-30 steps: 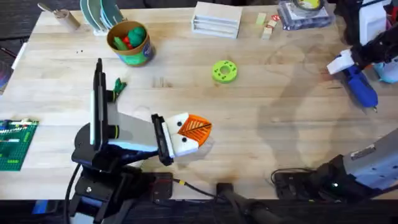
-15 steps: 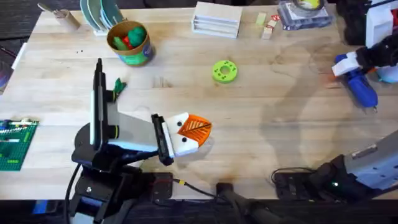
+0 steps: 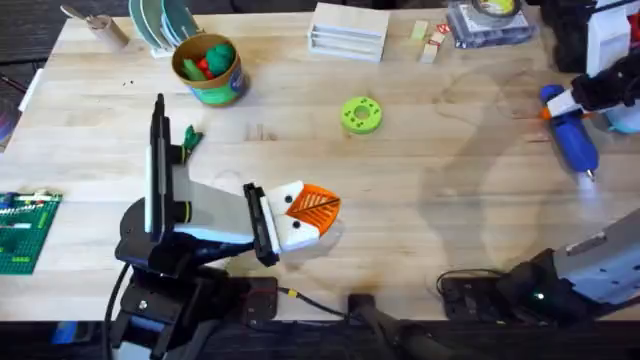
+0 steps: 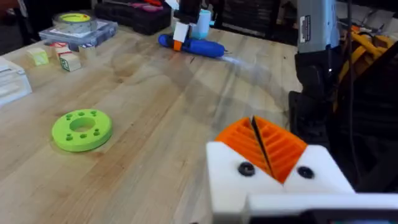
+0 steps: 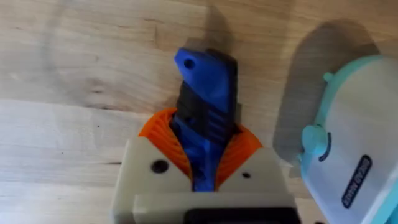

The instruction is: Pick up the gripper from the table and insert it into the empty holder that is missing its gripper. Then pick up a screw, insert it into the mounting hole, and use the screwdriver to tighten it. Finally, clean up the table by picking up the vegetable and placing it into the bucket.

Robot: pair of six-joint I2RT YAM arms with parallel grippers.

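Observation:
My right gripper is shut on the blue screwdriver at the far right of the table; its bit points toward the near edge. In the right wrist view the orange pads clamp the screwdriver near its upper end. My left gripper rests low over the near middle, its orange tips pressed together on nothing. The dark-green vegetable lies left of centre. The bucket stands behind it with green and red toys inside. The loose gripper, the holder and the screw are out of view.
A lime-green disc with holes lies mid-table, also in the left wrist view as the disc. A white tray stack, small blocks and a clear case line the far edge. A green brick plate sits left.
My right gripper has shifted right along the table's right edge with the screwdriver, which has swung to point more toward the near edge. The left arm has not moved.

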